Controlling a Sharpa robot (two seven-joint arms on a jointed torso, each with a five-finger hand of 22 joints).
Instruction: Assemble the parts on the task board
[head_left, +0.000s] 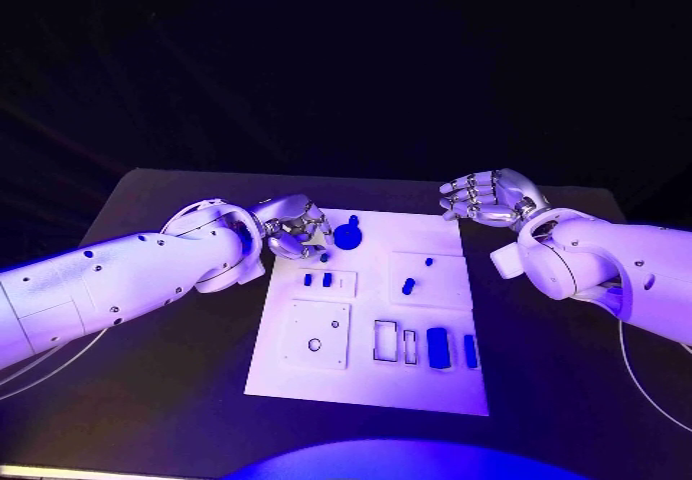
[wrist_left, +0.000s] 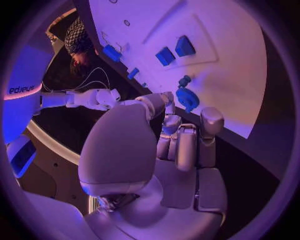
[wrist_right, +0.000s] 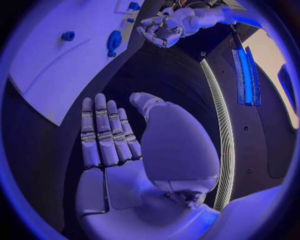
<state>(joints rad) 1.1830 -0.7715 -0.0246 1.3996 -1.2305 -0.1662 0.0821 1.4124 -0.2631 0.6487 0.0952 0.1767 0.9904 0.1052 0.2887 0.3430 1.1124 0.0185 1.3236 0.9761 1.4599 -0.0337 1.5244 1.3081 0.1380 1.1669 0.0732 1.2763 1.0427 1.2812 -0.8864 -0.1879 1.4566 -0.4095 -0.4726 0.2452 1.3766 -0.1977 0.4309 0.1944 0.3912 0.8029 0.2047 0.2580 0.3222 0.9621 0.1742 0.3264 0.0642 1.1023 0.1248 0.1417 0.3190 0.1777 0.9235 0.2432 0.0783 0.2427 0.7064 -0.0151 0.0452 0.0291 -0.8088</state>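
Observation:
The white task board (head_left: 368, 385) lies in the middle of the black table. A round blue part with a knob (head_left: 348, 235) stands near the board's far left corner. My left hand (head_left: 296, 228) hovers just left of it with fingers loosely curled and holds nothing. In the left wrist view its fingertips (wrist_left: 172, 122) point at that part (wrist_left: 186, 97), a small gap short of it. My right hand (head_left: 486, 196) is raised beyond the board's far right corner. Its fingers (wrist_right: 103, 130) are straight, side by side, and hold nothing.
Two small blue pieces (head_left: 408, 285) lie on a square insert right of centre. Longer blue pieces (head_left: 437, 347) sit in slots near the front right. Two small blue blocks (head_left: 317, 281) sit left of centre, above a plate with a hole (head_left: 316, 335). Black table (head_left: 159, 400) surrounds the board.

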